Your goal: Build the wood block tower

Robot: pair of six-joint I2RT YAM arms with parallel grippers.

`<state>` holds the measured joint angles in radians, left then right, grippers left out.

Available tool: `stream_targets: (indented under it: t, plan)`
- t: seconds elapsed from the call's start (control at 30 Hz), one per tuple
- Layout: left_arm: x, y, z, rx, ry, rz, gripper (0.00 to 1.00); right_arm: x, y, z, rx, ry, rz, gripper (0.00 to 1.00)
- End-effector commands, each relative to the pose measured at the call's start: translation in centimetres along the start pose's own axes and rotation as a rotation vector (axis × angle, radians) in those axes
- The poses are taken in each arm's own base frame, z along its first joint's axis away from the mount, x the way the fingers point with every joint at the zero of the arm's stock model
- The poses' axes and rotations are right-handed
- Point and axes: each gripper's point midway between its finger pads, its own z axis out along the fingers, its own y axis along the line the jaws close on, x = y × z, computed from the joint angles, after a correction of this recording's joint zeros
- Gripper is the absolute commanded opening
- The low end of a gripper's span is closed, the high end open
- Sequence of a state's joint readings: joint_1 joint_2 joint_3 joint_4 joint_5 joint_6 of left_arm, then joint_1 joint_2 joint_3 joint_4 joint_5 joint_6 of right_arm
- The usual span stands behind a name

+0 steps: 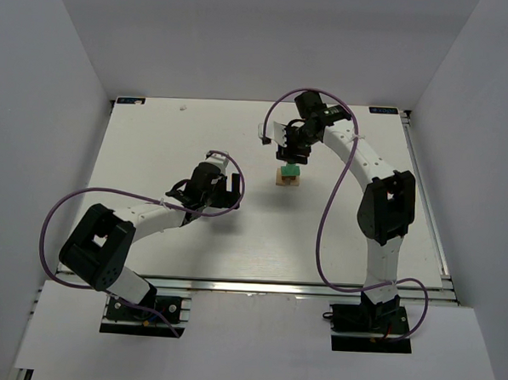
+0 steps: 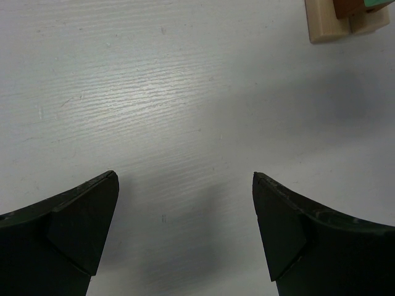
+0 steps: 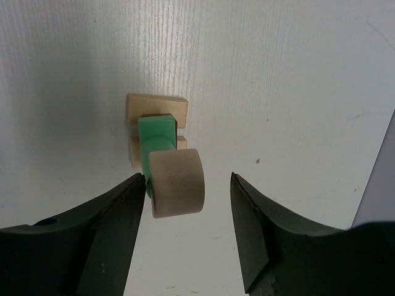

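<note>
While the right gripper [image 3: 187, 180] hangs over the wood block tower [image 1: 289, 176] with its jaws spread wider than the pale wooden cylinder [image 3: 177, 183] between them, that piece looks to be resting on the green block [image 3: 155, 132] rather than clamped. One finger [image 3: 117, 216] sits right against the cylinder's side and the other stands apart from it. The tower stands on tan base blocks [image 3: 157, 108] toward the far side of the white table [image 1: 171, 143], near its middle. The left gripper [image 2: 185, 185] is likewise spread wide and holds nothing, low over bare tabletop. The tower's corner, including a brown block [image 2: 350, 6], shows at the upper right of its wrist view, well apart from its fingers.

The main risk, as I judge it, is the cylinder. It appears to lie on its side on a narrow green top, so a nudge could roll it off. The finger crowding it is the likely cause: any sideways drift as the arm lifts would push the cylinder and might tip the green block off the base. A straight upward retreat seems safest. Whether that finger actually touches the cylinder cannot be told
</note>
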<state>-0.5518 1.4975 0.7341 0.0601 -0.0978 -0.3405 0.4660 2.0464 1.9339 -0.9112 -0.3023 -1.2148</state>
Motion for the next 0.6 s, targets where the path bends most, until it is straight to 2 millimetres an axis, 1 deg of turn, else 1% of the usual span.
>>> stream_targets:
  t: [0.0, 0.03, 0.1, 0.13, 0.17, 0.2, 0.23, 0.3, 0.33, 0.37, 0.4, 0.43, 0.47, 0.5, 0.53, 0.57]
  plan:
    - [-1.7, -0.7, -0.3, 0.031, -0.043, 0.001, 0.98, -1.7, -1.0, -1.9, 0.047, -0.047, -0.021, 0.63]
    - [-1.8, -0.8, -0.5, 0.034, -0.048, 0.0, 0.98, -2.0, -0.8, -2.1, 0.043, -0.055, -0.018, 0.65]
    - [-1.9, -0.8, -0.6, 0.037, -0.052, 0.0, 0.98, -3.2, -0.9, -3.2, 0.048, -0.093, -0.018, 0.7]
    - [-2.1, -0.9, -0.7, 0.039, -0.058, -0.002, 0.98, -3.6, -0.9, -3.7, 0.048, -0.108, -0.021, 0.89]
    - [-2.1, -0.9, -0.8, 0.041, -0.059, -0.001, 0.98, -4.5, -0.6, -4.7, 0.047, -0.133, -0.024, 0.89]
    - [-2.3, -1.1, -1.0, 0.05, -0.066, -0.003, 0.98, -4.8, -0.4, -5.3, 0.048, -0.142, -0.032, 0.89]
    - [-2.5, -1.1, -1.2, 0.055, -0.072, -0.002, 0.98, -5.7, -0.3, -6.6, 0.063, -0.175, -0.046, 0.89]
    - [-2.7, -1.3, -1.5, 0.064, -0.078, -0.004, 0.98, -6.1, 0.8, -7.2, 0.048, -0.196, -0.064, 0.89]
    - [-2.6, -1.3, -1.6, 0.068, -0.079, -0.005, 0.98, -7.0, 1.1, -8.7, 0.069, -0.224, -0.078, 0.89]
    - [-2.9, -1.4, -2.0, 0.073, -0.09, -0.011, 0.98, -7.4, 1.4, -9.1, 0.074, -0.239, -0.09, 0.89]
    - [-3.0, -1.5, -2.2, 0.079, -0.093, -0.011, 0.98, -7.4, 2.1, -9.1, 0.063, -0.245, -0.088, 0.89]
    - [-3.1, -1.6, -2.4, 0.083, -0.098, -0.014, 0.98, -8.1, 2.3, -10.6, 0.091, -0.27, -0.095, 0.89]
    - [-3.5, -1.7, -2.8, 0.086, -0.109, -0.027, 0.98, -8.4, 2.4, -11.0, 0.106, -0.282, -0.087, 0.89]
    - [-3.6, -1.7, -3.0, 0.081, -0.111, -0.037, 0.98, -8.4, 2.2, -11.0, 0.136, -0.295, -0.031, 0.89]
    - [-4.0, -1.2, -3.2, 0.053, -0.124, -0.049, 0.98, -8.6, 1.7, -12.6, 0.208, -0.293, 0.0, 0.89]
    - [-4.3, -1.0, -3.5, 0.032, -0.124, -0.069, 0.98, -8.6, 1.2, -13.0, 0.258, -0.298, 0.045, 0.89]
